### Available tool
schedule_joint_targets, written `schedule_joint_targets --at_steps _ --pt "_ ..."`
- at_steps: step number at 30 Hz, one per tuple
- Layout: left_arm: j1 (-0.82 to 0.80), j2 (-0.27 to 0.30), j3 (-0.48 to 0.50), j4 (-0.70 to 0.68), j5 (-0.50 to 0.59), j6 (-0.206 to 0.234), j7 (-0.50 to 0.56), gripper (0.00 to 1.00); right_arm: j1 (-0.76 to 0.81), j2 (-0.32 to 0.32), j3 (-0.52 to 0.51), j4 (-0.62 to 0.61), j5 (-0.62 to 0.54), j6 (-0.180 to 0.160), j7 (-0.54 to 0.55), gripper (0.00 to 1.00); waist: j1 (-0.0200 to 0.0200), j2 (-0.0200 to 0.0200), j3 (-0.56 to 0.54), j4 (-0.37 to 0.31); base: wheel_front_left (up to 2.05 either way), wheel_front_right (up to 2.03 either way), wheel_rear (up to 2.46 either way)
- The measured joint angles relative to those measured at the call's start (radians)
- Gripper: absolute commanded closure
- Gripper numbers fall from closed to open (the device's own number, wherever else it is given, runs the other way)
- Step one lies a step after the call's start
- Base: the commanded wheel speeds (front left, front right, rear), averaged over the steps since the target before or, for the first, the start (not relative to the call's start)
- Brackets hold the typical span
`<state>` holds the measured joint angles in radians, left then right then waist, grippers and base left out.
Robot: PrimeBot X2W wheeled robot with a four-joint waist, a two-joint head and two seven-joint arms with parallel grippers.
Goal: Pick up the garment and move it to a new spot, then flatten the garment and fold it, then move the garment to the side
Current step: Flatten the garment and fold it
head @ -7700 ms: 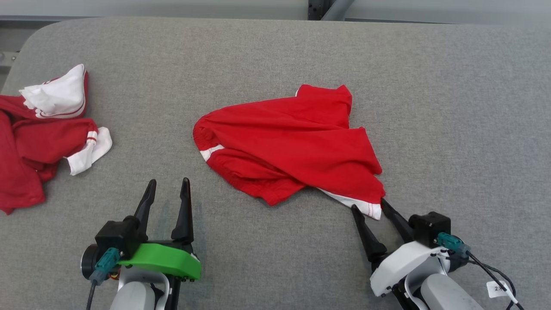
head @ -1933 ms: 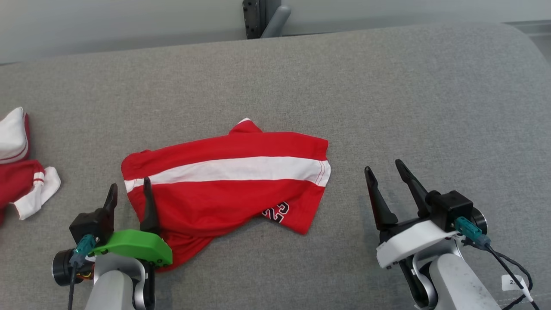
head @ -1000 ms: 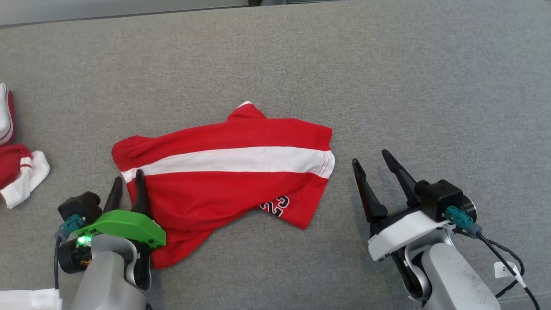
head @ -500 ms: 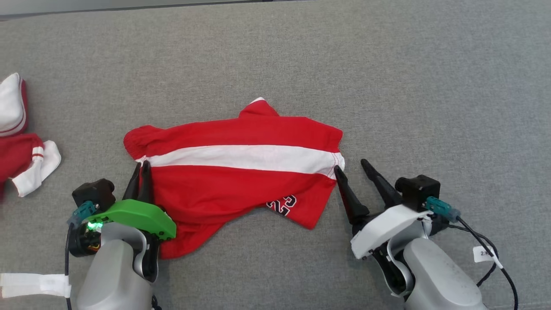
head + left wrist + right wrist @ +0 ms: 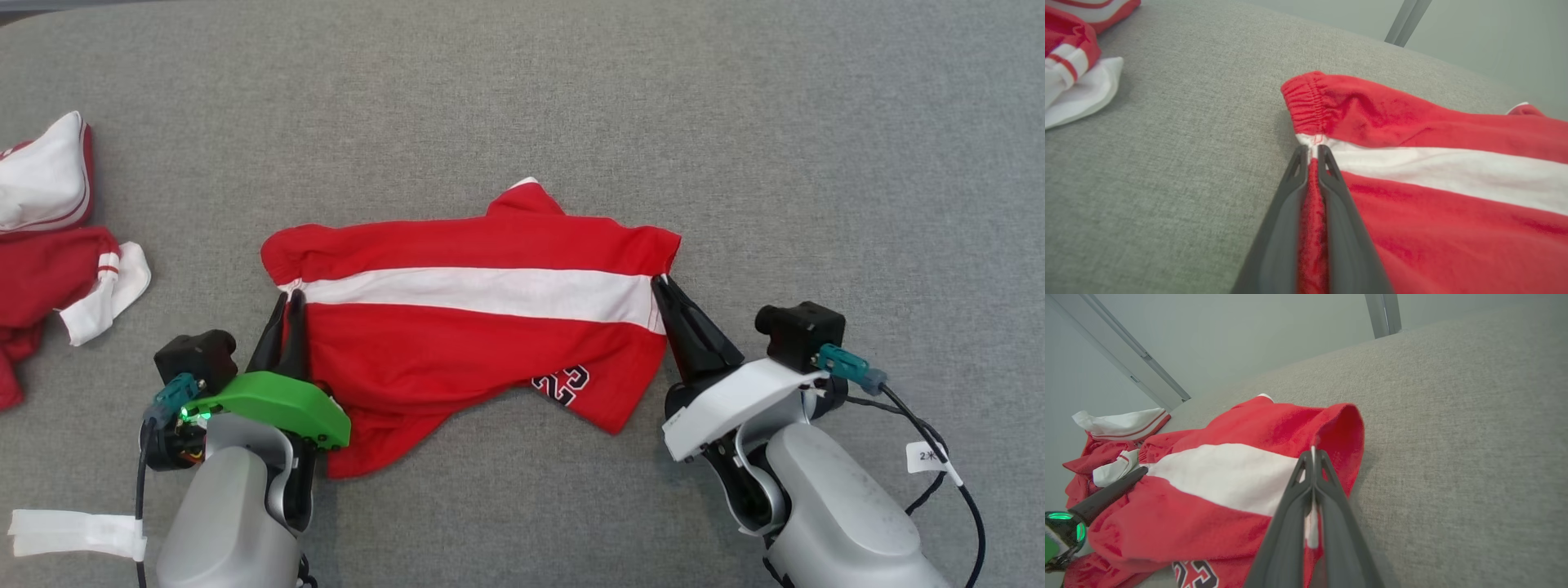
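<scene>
The red garment (image 5: 473, 343) is spread across the middle of the grey counter (image 5: 571, 122), with its white stripe (image 5: 482, 292) running from side to side. The gathered waistband end is pinched just below the stripe by the left hand (image 5: 291, 296). Its fingers are closed, and red cloth is seen between them in the left wrist view. The opposite hem is gripped at the stripe's end by the right hand (image 5: 660, 282), whose fingers are pressed together on a thin edge of cloth.

The garment's near-left corner is covered by the green housing (image 5: 277, 400) of the left hand, so its outline there cannot be traced. The black number print (image 5: 562, 382) is seen tilted and partly tucked under a fold, and it cannot be read with certainty. A heap of red and white clothing (image 5: 49, 237) lies well apart at the counter's left and is cut off by the picture's edge.

Half a second earlier the right hand's fingers were spread beside the hem; now they are shut on it. The left hand's grip is unchanged since then. The whole head view has shifted, so the camera is taken to have moved.
</scene>
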<state>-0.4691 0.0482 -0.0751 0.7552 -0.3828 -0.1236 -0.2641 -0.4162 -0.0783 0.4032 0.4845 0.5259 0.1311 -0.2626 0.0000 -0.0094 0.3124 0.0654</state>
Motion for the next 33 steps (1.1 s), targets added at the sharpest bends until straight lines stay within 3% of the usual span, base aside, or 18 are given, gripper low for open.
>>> schedule_joint_targets --at_steps 11,15,17,21,25,33 --pt "0.022 0.010 0.009 -0.178 0.073 -0.001 0.000 1.00 0.028 -0.031 -0.059 -0.185 0.024 0.000 0.000 1.00 0.0000 0.0000 -0.107 -0.010 0.00 0.00 0.00" --pt "-0.073 0.073 -0.040 -0.219 0.092 -0.004 0.000 1.00 -0.073 -0.058 -0.086 -0.224 0.025 0.000 0.000 1.00 0.0000 0.0000 -0.171 -0.014 0.00 0.00 0.00" --pt "-0.178 0.126 -0.098 -0.241 0.078 -0.005 0.018 1.00 -0.162 -0.082 -0.100 -0.234 0.021 0.000 0.000 1.00 0.0000 0.0000 -0.217 -0.016 0.00 0.00 0.00" --pt "-0.282 0.179 -0.145 -0.298 0.021 -0.006 0.063 1.00 -0.248 -0.106 -0.099 -0.244 0.028 0.000 0.000 1.00 0.0000 0.0000 -0.266 -0.019 0.00 0.00 0.00" --pt "-0.309 0.202 -0.170 -0.371 -0.065 -0.006 0.128 1.00 -0.275 -0.134 -0.081 -0.260 0.066 0.000 0.000 1.00 0.0000 0.0000 -0.295 -0.020 0.00 0.00 0.00" --pt "-0.309 0.275 -0.180 -0.527 -0.104 0.001 0.247 1.00 -0.323 -0.214 -0.067 -0.317 0.103 0.000 0.054 1.00 0.0000 0.0000 -0.247 -0.022 0.00 0.00 0.00"
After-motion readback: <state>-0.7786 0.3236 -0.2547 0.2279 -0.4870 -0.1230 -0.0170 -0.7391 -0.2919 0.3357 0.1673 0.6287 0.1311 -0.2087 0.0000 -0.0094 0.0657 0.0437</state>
